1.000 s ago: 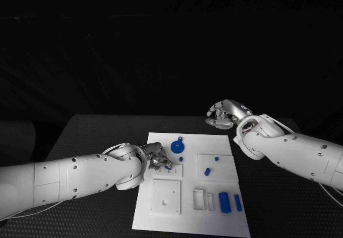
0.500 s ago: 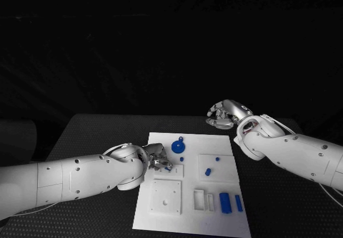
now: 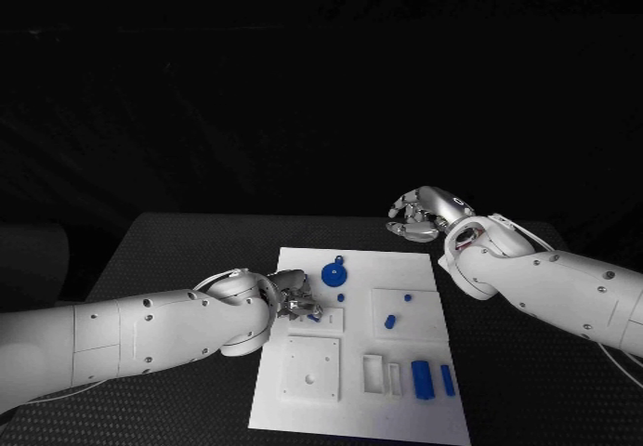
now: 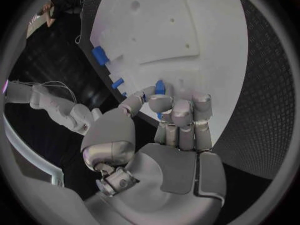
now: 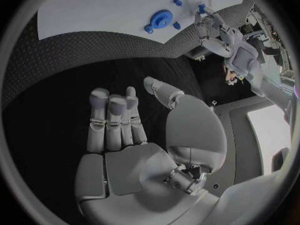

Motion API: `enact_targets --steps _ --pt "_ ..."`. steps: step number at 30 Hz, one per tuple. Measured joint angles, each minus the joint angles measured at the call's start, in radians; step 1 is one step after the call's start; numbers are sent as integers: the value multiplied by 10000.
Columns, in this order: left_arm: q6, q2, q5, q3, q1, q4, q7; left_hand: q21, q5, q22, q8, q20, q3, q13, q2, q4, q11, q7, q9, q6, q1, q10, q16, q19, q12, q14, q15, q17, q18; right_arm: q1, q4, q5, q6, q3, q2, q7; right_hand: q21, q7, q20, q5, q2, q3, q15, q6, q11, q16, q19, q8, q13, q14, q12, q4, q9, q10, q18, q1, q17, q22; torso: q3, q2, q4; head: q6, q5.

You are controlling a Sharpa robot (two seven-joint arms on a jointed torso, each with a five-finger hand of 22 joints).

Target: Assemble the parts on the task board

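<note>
The white task board [image 3: 361, 409] lies in the middle of the table. My left hand [image 3: 296, 302] hovers low over its left side and pinches a small blue peg [image 3: 315, 316] between thumb and fingers; the left wrist view shows that peg [image 4: 160, 88] at the fingertips above the board [image 4: 187, 25]. A blue gear-like disc [image 3: 334, 273] lies near the board's far edge. Small blue pegs [image 3: 388, 321] stand further right. Two blue bars [image 3: 421, 379] lie near the front right. My right hand [image 3: 426, 215] is raised beyond the board's far right corner, holding nothing, with fingers [image 5: 112, 120] curled, part open.
A white square block with a hole [image 3: 309, 369] and white slot frames [image 3: 379, 373] sit on the board's near half. Black table [image 3: 175, 269] surrounds the board on all sides. In the right wrist view the blue disc [image 5: 160, 20] and my left hand [image 5: 215, 27] appear far off.
</note>
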Motion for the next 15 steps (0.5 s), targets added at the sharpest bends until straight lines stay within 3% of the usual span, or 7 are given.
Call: enact_targets --steps 9,13,15 --pt "47 61 -2 4 -29 -56 -21 0 -561 8 11 0 28 -119 158 -24 1 0 84 0 -158 -1 40 0 75 15 15 -133 1 0 7 5 5 0 -4 0 0 34 3 110 42 0 3 -33 0 0 -1 0 -19 -3 0 0 0 0 0 -41 10 10 -1 0 -1 1 -10" --pt "60 72 -1 7 -32 -63 -26 0 -1129 7 12 0 43 -193 271 -36 2 0 204 0 -271 -2 109 0 132 16 16 -213 1 0 10 6 5 0 -5 0 -38 33 14 187 41 0 13 -33 0 0 -13 0 -23 -13 0 0 0 1 0 -41 20 17 -1 -1 -1 0 -10" --pt "69 75 0 8 -33 -62 -29 0 -1256 7 12 0 40 -206 304 -31 2 0 208 0 -304 -2 109 0 163 17 16 -228 1 0 16 7 6 0 -9 0 -38 33 14 201 41 0 14 -33 0 0 -13 0 -23 -14 0 0 0 1 0 -41 20 20 0 -2 -1 5 -10"
